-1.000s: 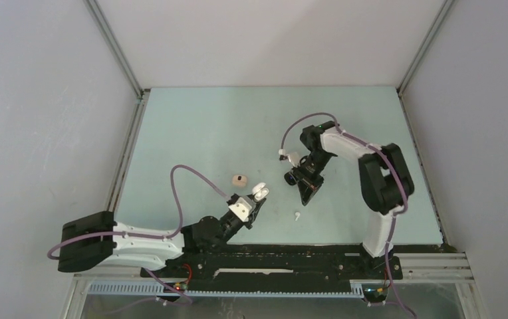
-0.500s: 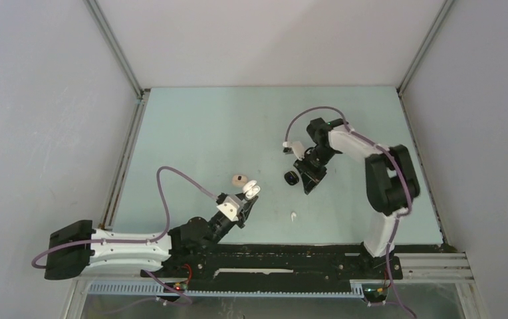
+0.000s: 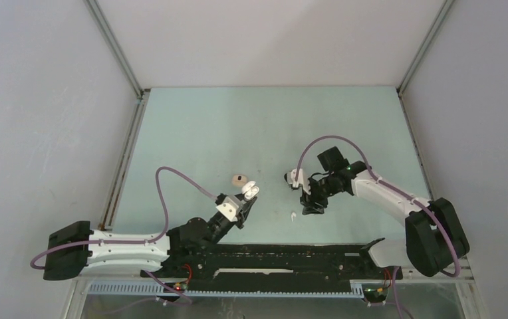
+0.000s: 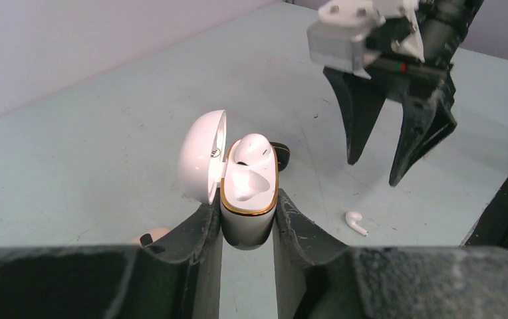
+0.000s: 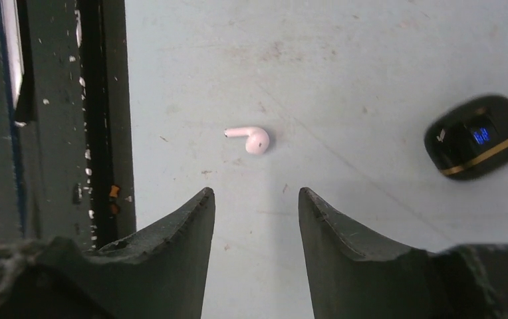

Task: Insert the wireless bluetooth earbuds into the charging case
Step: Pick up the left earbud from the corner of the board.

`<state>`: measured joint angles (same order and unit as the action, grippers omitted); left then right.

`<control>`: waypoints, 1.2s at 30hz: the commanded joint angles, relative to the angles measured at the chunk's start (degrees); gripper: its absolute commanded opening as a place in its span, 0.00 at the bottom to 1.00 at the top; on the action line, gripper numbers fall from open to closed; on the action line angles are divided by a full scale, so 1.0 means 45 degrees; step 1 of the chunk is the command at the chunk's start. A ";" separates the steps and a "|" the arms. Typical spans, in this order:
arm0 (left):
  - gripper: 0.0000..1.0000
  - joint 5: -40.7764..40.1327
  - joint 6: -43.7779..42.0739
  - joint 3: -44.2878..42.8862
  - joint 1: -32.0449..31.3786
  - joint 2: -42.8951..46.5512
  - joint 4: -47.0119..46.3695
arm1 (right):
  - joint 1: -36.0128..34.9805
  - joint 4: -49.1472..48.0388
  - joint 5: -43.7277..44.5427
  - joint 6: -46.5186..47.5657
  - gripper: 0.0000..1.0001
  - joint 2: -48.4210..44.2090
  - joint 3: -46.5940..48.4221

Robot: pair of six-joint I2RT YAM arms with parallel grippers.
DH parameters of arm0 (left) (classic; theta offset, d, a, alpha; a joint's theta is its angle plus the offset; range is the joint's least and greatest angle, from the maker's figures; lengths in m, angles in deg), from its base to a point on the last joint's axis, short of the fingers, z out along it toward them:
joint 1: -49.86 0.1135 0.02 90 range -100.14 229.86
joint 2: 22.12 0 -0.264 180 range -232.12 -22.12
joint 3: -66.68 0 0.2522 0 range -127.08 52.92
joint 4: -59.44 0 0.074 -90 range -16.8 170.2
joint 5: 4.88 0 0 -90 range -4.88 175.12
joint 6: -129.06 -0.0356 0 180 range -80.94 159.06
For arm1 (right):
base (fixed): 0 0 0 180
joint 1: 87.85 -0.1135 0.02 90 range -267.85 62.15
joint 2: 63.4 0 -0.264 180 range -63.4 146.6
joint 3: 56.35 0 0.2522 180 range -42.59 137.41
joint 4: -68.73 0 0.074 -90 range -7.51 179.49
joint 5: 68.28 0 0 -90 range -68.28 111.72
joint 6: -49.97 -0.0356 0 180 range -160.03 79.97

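My left gripper (image 4: pixel 248 211) is shut on a white charging case (image 4: pixel 248 199) with a gold rim, held upright with its lid (image 4: pixel 201 156) open. One white earbud (image 4: pixel 251 147) sits in one of its slots; the other slot is empty. The gripper and case also show in the top view (image 3: pixel 247 193). A loose white earbud (image 5: pixel 251 138) lies on the table, also visible in the top view (image 3: pixel 293 216) and the left wrist view (image 4: pixel 356 222). My right gripper (image 5: pixel 255 193) is open and empty, hovering just above and beside that earbud (image 3: pixel 312 207).
A black case with a gold band (image 5: pixel 477 136) lies on the table behind the loose earbud. A small beige case (image 3: pixel 238 179) lies beyond my left gripper. The black base rail (image 5: pixel 105 119) runs along the table's near edge, close to the earbud.
My right gripper has turned and opened, and now hangs by the loose white earbud. My left gripper shifted slightly left, still holding the case.
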<state>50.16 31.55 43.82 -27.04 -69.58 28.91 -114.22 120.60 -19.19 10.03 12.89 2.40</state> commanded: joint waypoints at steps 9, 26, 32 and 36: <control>0.01 -0.0150 0.0281 -0.0090 -0.0178 -0.0255 -0.0814 | -0.2004 -0.3060 0.1771 0.2662 0.50 0.0963 -0.1091; 0.00 -0.0141 0.0426 0.0241 -0.0220 -0.0266 -0.1153 | -0.2746 -0.1146 0.2581 0.2698 0.44 0.3291 0.0604; 0.00 -0.0141 0.0410 0.0301 -0.0215 -0.0234 -0.1172 | -0.2810 -0.0466 0.2405 0.2897 0.46 0.3502 0.0880; 0.00 -0.0141 0.0434 0.0355 -0.0215 -0.0270 -0.1230 | -0.2917 -0.0165 0.2371 0.2893 0.47 0.3644 0.1009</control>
<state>49.87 32.69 45.48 -27.66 -70.94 26.59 -126.61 116.11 -8.00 22.27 27.82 5.29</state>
